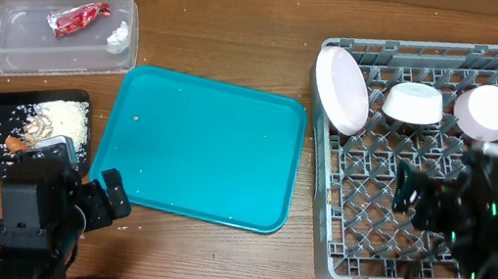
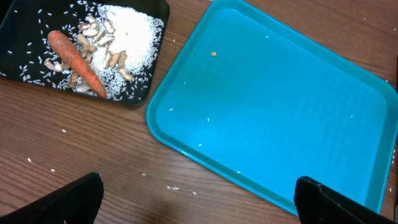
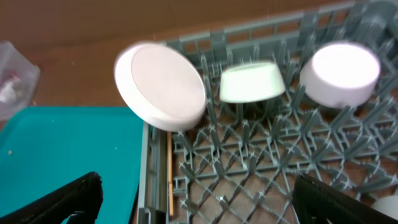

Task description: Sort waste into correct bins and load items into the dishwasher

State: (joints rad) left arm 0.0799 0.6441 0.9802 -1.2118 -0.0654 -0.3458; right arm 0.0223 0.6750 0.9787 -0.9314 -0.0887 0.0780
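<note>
Status, both hands. Left hand: spread wide, gripping nothing; hovers over counter just off the near-left corner of teal tray. Right hand: also spread wide, empty; hangs above dish rack, near its teal-tray side.

Waste: red wrapper and white scrap inside clear tub, near each other, apart as far as visible. Carrot on black tray, lying diagonally against pile of food bits, rice plus beige peanut-like pieces. Loose grains scattered on black tray, on counter and on teal tray; one small beige crumb on teal tray too.

Items: white plate on edge, leaning at rack's far corner on teal-tray side. White bowl upside down next to it, pale pink cup beyond that, looks upside down too, all along far row. Chopsticks flat in rack along wall on teal-tray side, just below plate; cannot tell whether one or two. Edge of another white piece at rack's near right, too cropped to identify. Right-wrist view blurred.

Teal tray between black tray and dish rack; clear tub at far left of counter, behind black tray.
</note>
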